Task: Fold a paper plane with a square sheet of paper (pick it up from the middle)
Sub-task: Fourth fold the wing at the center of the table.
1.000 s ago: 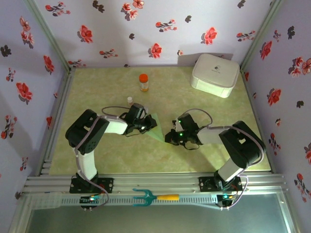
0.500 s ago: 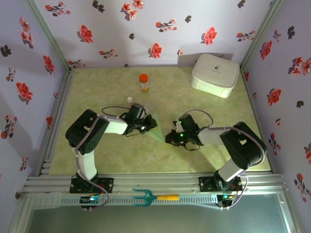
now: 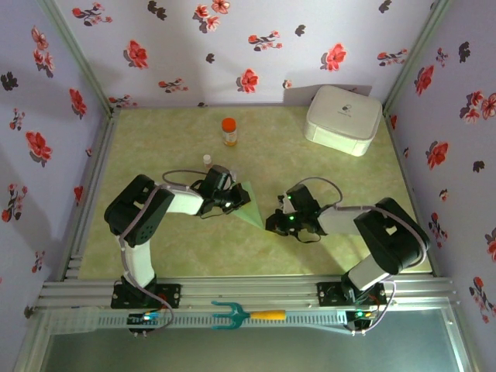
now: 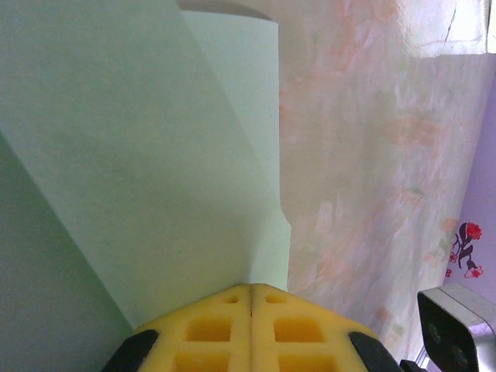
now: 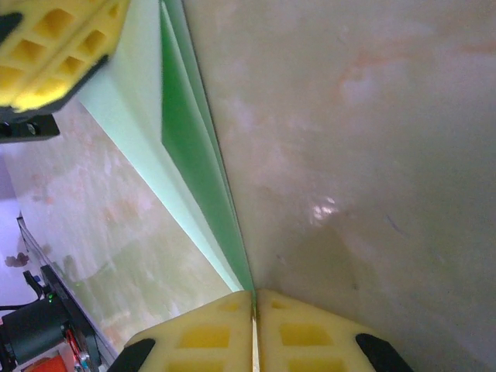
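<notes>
The sheet of paper point(image 3: 249, 208) is pale green and folded into a layered, pointed wedge, much like a paper plane. It lies between both grippers on the middle of the table. My left gripper point(image 3: 235, 197) is shut on its wide upper end; the paper point(image 4: 155, 155) fans out from the closed yellow fingertips point(image 4: 225, 310). My right gripper point(image 3: 273, 223) is slightly open around the narrow lower tip. There the folded layers point(image 5: 194, 155) run straight into the seam between its jaws. The left gripper's yellow fingers point(image 5: 54, 46) show at the top left of the right wrist view.
A white rounded box point(image 3: 343, 118) stands at the back right. An orange-capped bottle point(image 3: 229, 132) stands at the back centre, with a small white cap point(image 3: 207, 160) nearer the left arm. A teal fork tool point(image 3: 246, 315) lies on the front rail. Flowered walls close three sides.
The right arm has shifted slightly to the right and nearer, its gripper still on the paper's tip. The left arm and the paper have hardly moved.
</notes>
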Tool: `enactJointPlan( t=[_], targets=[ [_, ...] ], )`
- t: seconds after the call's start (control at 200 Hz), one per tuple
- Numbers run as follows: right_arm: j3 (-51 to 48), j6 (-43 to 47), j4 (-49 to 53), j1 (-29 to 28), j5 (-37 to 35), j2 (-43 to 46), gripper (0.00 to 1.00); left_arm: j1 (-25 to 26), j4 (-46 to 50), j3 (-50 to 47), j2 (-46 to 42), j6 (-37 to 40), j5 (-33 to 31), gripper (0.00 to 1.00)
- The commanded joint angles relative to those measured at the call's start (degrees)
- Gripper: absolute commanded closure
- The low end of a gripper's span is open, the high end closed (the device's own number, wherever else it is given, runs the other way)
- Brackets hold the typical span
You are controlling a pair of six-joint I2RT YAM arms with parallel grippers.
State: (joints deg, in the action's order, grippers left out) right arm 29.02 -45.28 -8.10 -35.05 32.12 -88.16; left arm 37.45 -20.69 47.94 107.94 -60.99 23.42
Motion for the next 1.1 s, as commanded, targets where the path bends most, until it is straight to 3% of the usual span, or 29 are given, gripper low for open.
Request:
enactJointPlan(
  t=[0.0,0.125,0.26,0.485,0.72,1.095],
  targets=[
    [-1.1,0.1,10.7,-0.3,-2.3,2.9,0.87,-0.6,1.9,-1.2,0.9,0.9,-1.3,0.94],
    [2.4,1.6,15.9,-0.2,-4.7,7.6,0.83,-0.6,2.1,-1.7,1.0,1.1,-1.3,0.94],
    [6.4,2.6,17.1,-0.1,-4.9,9.4,0.87,-0.5,2.1,-2.2,0.7,1.2,-1.3,0.94],
    [12.7,0.7,7.6,-0.7,1.6,-1.1,0.99,-0.4,2.0,-2.0,1.0,1.2,-1.2,0.94],
    [18.3,2.0,6.6,-1.7,2.0,-10.4,1.0,-0.3,1.8,-1.5,1.6,1.1,-1.0,0.94],
    [22.3,4.3,11.4,-2.8,0.5,-13.2,1.0,-0.3,1.8,-1.3,1.9,1.1,-0.8,0.94]
  ],
)
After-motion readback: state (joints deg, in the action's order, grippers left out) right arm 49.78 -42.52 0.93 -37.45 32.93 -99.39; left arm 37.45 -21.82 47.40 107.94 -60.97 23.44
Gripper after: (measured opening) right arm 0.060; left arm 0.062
